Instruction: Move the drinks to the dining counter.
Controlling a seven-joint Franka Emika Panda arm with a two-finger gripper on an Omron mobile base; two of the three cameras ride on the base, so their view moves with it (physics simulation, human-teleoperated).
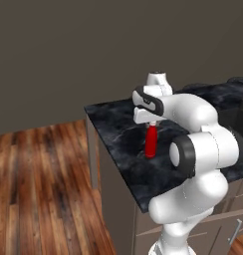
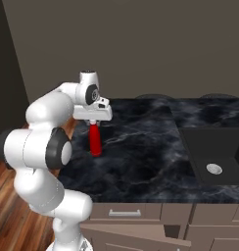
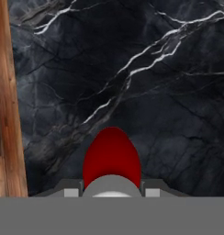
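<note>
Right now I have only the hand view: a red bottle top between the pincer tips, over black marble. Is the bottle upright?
Observer: Yes. The red bottle stands upright, with the pincer shut on its neck from above.
Operator: Is there anything else on this counter?
Observer: A sink is set into the black marble counter, off to the arm's right and well apart from the bottle.
Operator: What's under the top?
Observer: Drawers run along the front, and one has a handle.
</note>
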